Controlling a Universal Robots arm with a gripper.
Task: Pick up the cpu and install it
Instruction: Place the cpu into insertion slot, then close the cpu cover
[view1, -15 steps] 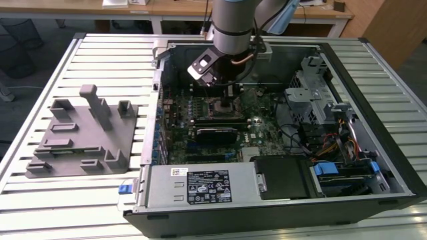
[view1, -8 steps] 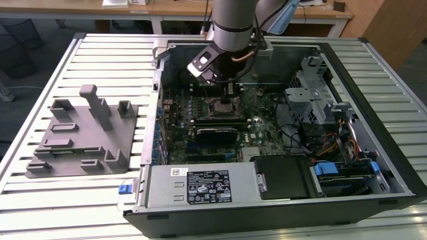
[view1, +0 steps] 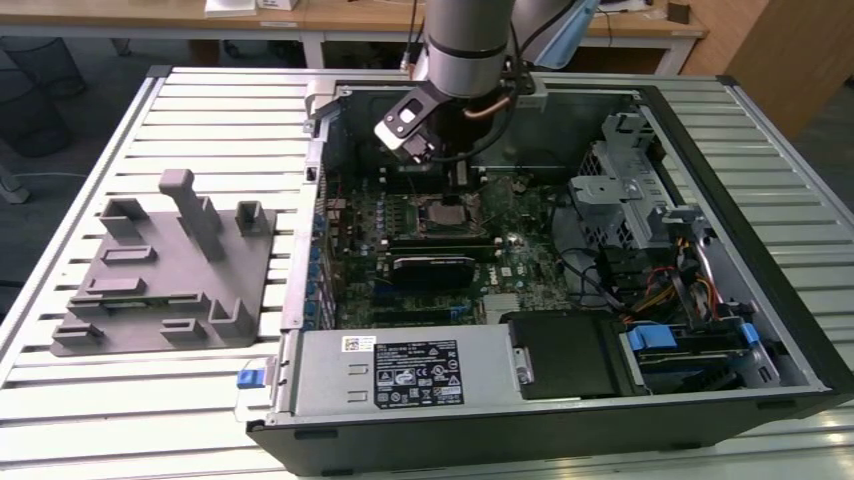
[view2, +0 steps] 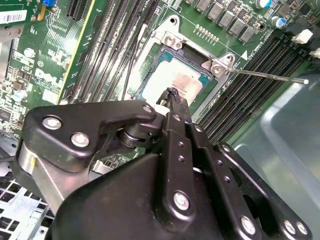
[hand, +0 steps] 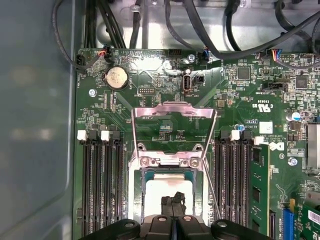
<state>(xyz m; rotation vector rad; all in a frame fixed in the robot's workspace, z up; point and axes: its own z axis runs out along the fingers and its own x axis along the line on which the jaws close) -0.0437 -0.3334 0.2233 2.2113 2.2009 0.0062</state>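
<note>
The cpu (view2: 181, 79), a flat square chip with a pale silver top, lies in the motherboard socket (hand: 167, 186) inside the open computer case (view1: 747, 250). My gripper (view2: 171, 95) hangs directly over it. Its two black fingers are pressed together and their tips sit at or just above the chip's top, with nothing between them. In the first wrist view the gripper (hand: 173, 200) covers part of the cpu (hand: 160, 187). In the exterior view the gripper (view1: 463, 180) reaches down to the socket (view1: 447, 212).
The socket's metal load plate (hand: 172, 120) stands swung open, and its thin lever (view2: 265, 75) sticks out to one side. Memory slots (hand: 102, 185) flank the socket. A grey pegged tray (view1: 160, 280) lies outside the case on the exterior view's left. Cables and drive bays (view1: 641, 230) fill the right.
</note>
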